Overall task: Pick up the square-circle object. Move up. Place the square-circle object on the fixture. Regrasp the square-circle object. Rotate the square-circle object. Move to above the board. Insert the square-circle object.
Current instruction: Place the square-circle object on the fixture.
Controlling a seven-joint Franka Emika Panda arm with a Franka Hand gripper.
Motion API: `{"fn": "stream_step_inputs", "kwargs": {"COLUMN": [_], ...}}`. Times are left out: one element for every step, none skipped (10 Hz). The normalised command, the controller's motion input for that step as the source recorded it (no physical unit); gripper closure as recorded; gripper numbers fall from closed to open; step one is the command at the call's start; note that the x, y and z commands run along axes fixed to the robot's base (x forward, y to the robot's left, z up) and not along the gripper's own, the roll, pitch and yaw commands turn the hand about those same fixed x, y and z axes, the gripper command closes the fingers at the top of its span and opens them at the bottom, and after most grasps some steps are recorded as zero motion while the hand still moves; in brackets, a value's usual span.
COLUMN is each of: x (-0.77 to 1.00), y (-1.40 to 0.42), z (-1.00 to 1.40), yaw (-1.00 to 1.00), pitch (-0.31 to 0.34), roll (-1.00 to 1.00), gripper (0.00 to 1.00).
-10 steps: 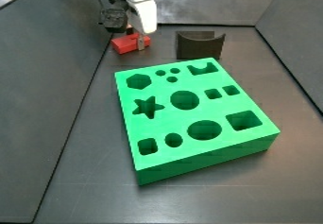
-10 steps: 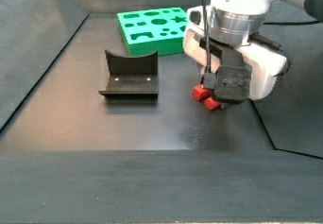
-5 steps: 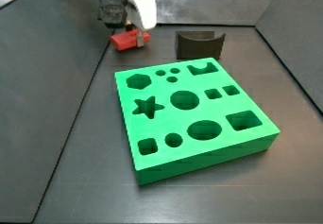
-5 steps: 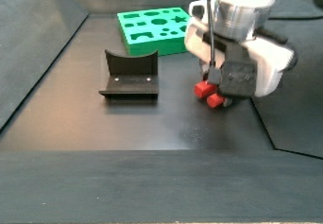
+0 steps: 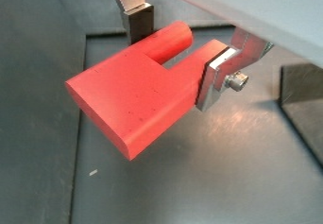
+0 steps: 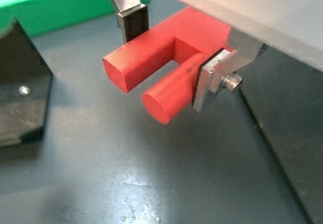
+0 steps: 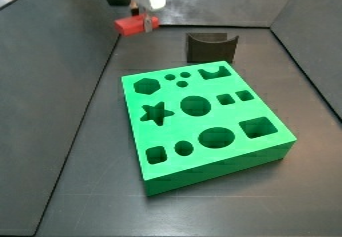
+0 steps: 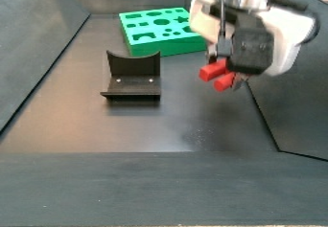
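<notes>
Rose clear of the dark floor since the earlier pictures, with the square-circle object [image 8: 220, 74] carried up from just above the surface to hang well off it, level with the near edge of the board [image 8: 160, 30] in a side view. Starting left of the block in that same view: the fixture [image 8: 129, 77] stood on the floor, well apart from the load and lower than it, curved hollow open and nothing in it. Further along, the gripper [image 8: 225, 66] hung beside the fixture, out toward the right-hand wall, closed tight on the red block, which was held between the silver plates. Seen in both wrist views pinched between one finger [image 5: 136, 12] and the opposite plate [image 6: 217, 74], notched end and rounded end both showing, long axis lying across the jaws and roughly level, not hanging downward. Judged to be in the lift step, still under way. Next called for a sideways carry toward the fixture and a descent into its hollow, so what mattered was that the fixture lay to the side of and below the held block, and whether the block's long axis lined up with the hollow; could not tell that from these views. Board untouched in the other side view [image 7: 203, 123], all holes empty.
</notes>
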Motion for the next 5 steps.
{"fn": "stream_step_inputs", "kwargs": {"x": [-0.01,-0.02,-0.02,-0.03,-0.03], "y": [0.00,0.00,0.00,0.00,0.01], "z": [1.00,1.00,1.00,1.00,1.00], "yaw": [0.00,0.00,-0.01,-0.01,-0.01], "pitch": [0.008,0.012,0.025,0.038,0.041], "roll": [0.01,0.01,0.01,0.01,0.01], "gripper": [1.00,1.00,1.00,1.00,1.00]}}
